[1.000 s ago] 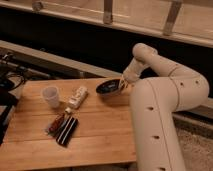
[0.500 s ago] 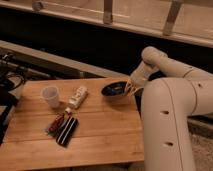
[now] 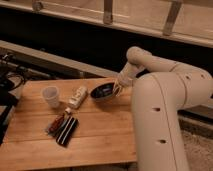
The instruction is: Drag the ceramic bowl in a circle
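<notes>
- Camera view: a wooden butcher-block table (image 3: 95,135) filled the lower left, its planks running left to right, pale and warm under dim light.
- Behind the table, toward 12 o'clock, ran a dark counter front with a lighter ledge (image 3: 45,55); above it a railing with upright metal posts (image 3: 107,11) crossed the top of the view.
- At 9 o'clock, off the table's left edge, sat dark equipment with cables (image 3: 7,82).
- The ceramic bowl (image 3: 102,92), dark and glossy, was held above the table near its far right edge.
- The gripper (image 3: 118,89) was at the bowl's 3 o'clock rim, its fingers closed on the rim.
- The white arm (image 3: 160,105) bulked over the table's right side.
- A small translucent white cup (image 3: 51,96) stood upright well to the bowl's 9 o'clock.
- A white bottle (image 3: 77,97) lay on its side between cup and bowl, just beside the bowl.
- Toward 7 o'clock of the bowl lay a reddish packet (image 3: 55,123) touching a dark flat packet (image 3: 67,131).
</notes>
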Controlling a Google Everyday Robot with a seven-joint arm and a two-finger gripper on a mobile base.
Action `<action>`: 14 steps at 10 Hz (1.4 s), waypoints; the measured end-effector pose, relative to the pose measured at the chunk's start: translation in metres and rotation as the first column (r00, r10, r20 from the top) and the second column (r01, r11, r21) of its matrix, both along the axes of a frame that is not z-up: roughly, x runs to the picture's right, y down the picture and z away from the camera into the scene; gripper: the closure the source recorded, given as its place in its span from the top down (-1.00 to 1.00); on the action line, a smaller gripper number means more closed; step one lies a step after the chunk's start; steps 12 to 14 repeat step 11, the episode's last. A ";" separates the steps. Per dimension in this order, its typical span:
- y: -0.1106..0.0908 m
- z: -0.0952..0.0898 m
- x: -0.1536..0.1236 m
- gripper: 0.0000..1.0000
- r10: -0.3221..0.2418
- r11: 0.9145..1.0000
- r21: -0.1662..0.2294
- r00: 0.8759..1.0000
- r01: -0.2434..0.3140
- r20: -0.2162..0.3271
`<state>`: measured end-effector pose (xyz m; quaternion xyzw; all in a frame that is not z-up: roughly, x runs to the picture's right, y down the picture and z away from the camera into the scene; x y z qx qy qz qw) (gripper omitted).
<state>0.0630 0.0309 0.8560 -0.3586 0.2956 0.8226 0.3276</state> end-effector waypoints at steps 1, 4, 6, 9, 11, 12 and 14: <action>0.004 -0.004 -0.003 -0.80 -0.010 1.000 -0.003 1.000 0.010 0.004; 0.011 -0.011 -0.010 -0.80 -0.028 1.000 -0.003 1.000 0.028 0.010; 0.013 -0.015 -0.025 -0.80 -0.047 0.999 -0.007 0.999 0.047 0.018; 0.018 -0.021 -0.027 -0.80 -0.062 0.998 -0.010 0.998 0.062 0.016; 0.019 -0.024 -0.033 -0.80 -0.076 0.997 -0.012 0.997 0.077 0.016; 0.019 -0.024 -0.033 -0.80 -0.076 0.997 -0.012 0.997 0.077 0.016; 0.019 -0.024 -0.033 -0.80 -0.076 0.997 -0.012 0.997 0.077 0.016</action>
